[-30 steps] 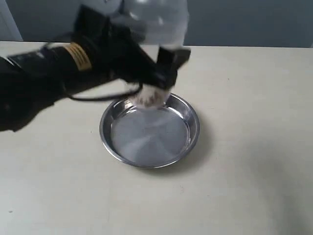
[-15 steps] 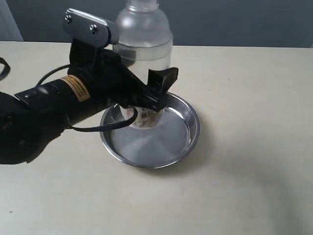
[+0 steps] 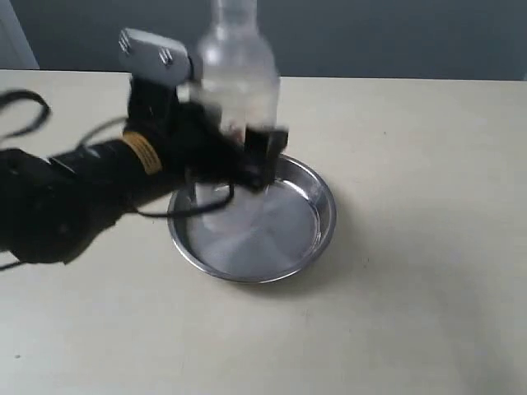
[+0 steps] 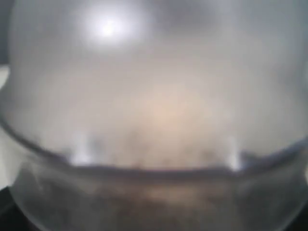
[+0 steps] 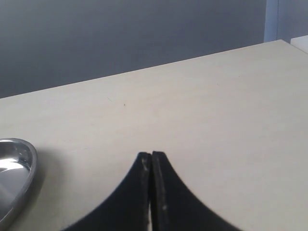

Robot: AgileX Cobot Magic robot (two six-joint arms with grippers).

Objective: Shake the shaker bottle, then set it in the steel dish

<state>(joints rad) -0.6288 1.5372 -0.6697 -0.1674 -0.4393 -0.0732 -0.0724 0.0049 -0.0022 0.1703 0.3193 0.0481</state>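
Though blur smears the middle, table: broad pale top, bare to the right of the dish and in front of it.
Left arm: black, reaching in from the left, cable looped beside it.
Steel dish: round, shallow, mirror floor, low sloped rim, mid-table. Right wrist view catches a sliver of the dish.
Shaker bottle: upright over the dish's left-rear part, cap topmost. Too blurred to tell whether the base touches the floor. Left wrist view is filled by the bottle, brown granules low inside.
Left gripper: clamped round the bottle's lower body, jaws spread to its width.
Right gripper: fingertips pressed together, nothing between them, well apart from the dish.
Handling: judged light, stiff plastic, smooth and probably slippery. Tall for its base, so tippy if let go off-level.
Hold: lower body, below the shoulder.
Room: rim low, but fingers must open inside it. Open table lies right.
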